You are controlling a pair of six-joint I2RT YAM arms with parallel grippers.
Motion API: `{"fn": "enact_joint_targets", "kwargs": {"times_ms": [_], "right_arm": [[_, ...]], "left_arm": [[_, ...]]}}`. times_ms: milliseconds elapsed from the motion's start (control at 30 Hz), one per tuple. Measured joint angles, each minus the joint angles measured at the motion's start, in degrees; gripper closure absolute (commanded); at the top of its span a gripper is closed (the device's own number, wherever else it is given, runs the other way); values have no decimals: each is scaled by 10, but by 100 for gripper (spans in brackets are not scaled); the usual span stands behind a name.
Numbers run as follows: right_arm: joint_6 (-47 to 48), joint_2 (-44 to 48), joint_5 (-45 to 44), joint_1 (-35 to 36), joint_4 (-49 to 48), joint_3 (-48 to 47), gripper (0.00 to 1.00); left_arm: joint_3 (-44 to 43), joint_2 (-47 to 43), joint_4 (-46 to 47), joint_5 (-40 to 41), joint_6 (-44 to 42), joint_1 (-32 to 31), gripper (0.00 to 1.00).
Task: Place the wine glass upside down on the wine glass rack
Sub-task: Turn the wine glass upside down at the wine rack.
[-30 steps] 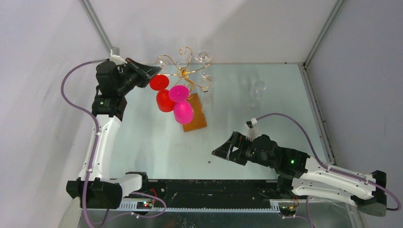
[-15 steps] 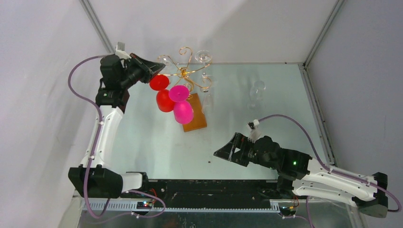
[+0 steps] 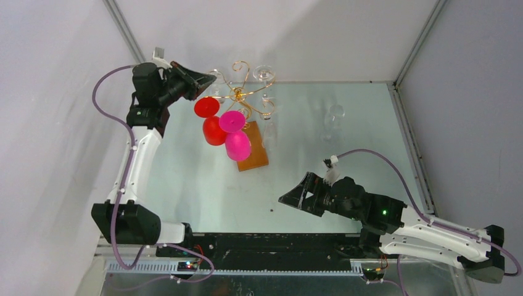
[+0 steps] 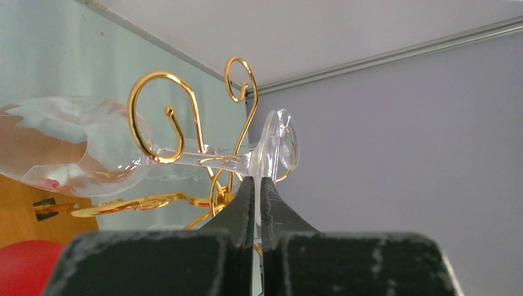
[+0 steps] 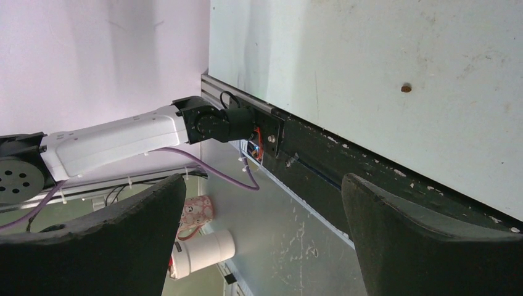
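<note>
A clear wine glass (image 4: 74, 148) lies sideways in the left wrist view, its stem crossing a gold curl of the wine glass rack (image 4: 161, 117). My left gripper (image 4: 257, 180) is shut on the rim of the glass's round foot (image 4: 280, 145). From above, the left gripper (image 3: 206, 79) sits high at the rack's (image 3: 242, 94) left scroll arm, and the clear glass is hard to make out there. My right gripper (image 3: 288, 198) hovers open and holds nothing over the near right of the table, its fingers (image 5: 395, 228) spread wide.
A red glass (image 3: 211, 123) and a pink glass (image 3: 235, 137) hang upside down from the rack over its wooden base (image 3: 256, 154). Another clear glass (image 3: 264, 73) hangs at the rack's back. One clear glass (image 3: 333, 120) stands on the table at the right.
The left arm has moved toward the back and slightly right, bringing its gripper and the clear glass closer to the rack's left scroll. The right arm has barely shifted.
</note>
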State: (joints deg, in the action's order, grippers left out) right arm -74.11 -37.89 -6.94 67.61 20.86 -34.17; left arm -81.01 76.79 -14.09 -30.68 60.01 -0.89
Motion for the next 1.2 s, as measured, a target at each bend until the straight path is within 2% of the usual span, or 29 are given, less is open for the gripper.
{"fn": "enact_joint_targets", "kwargs": {"times_ms": [600, 1200], "right_arm": [[-1, 22, -11, 0, 18, 1, 0], [-5, 24, -19, -2, 19, 1, 1]], "left_arm": [[-70, 74, 15, -3, 2, 0, 100], [-85, 100, 16, -13, 2, 3, 100]]}}
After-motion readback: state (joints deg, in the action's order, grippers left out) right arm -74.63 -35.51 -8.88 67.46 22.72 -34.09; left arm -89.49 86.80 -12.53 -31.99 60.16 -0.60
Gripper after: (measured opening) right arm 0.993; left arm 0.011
